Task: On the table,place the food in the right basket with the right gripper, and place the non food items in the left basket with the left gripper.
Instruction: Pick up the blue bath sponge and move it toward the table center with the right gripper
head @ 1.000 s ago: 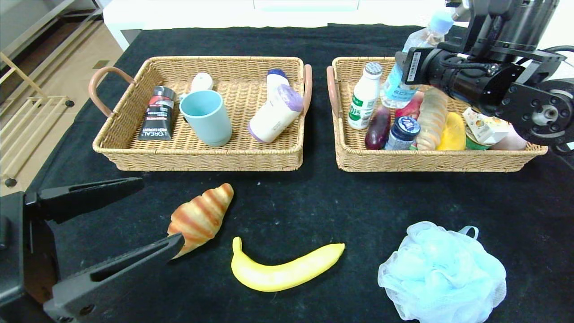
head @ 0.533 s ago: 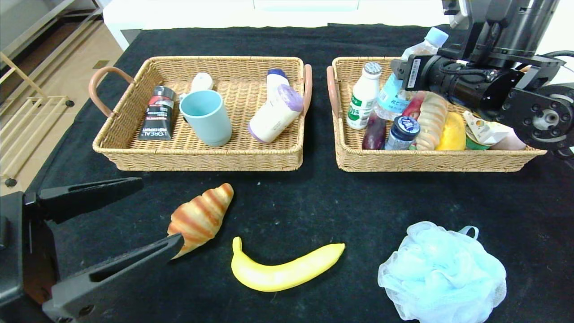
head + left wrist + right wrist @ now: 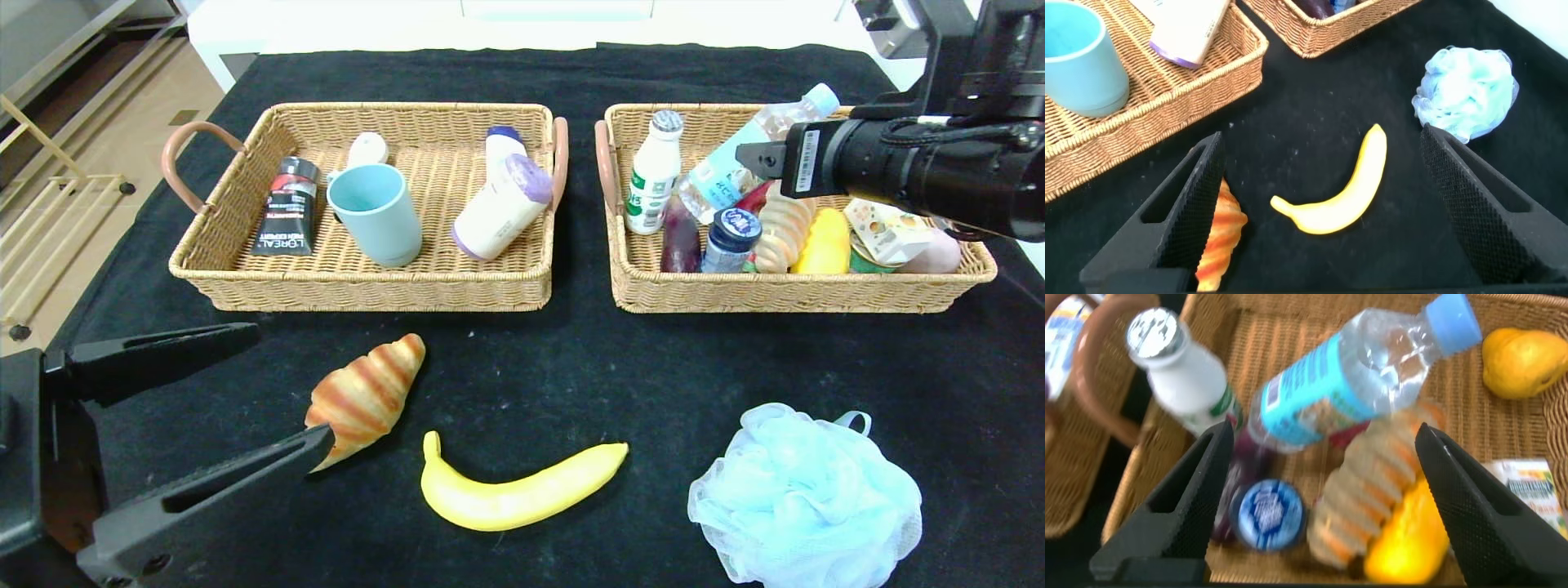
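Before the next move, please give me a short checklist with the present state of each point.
1. Water bottle released in right basket, lying tilted on other food: ok.
2. Right tool open above that basket, holding nothing: ok.
3. Left tool open, holding nothing: ok.
4. Croissant and banana sorted: not ok, both on table.
5. Bath pouf in left basket: not ok, on table.

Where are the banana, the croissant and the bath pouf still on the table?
banana (image 3: 522, 493): head view, mid-body.
croissant (image 3: 367, 394): head view, middle ridges.
bath pouf (image 3: 804, 498): head view, centre of mesh.
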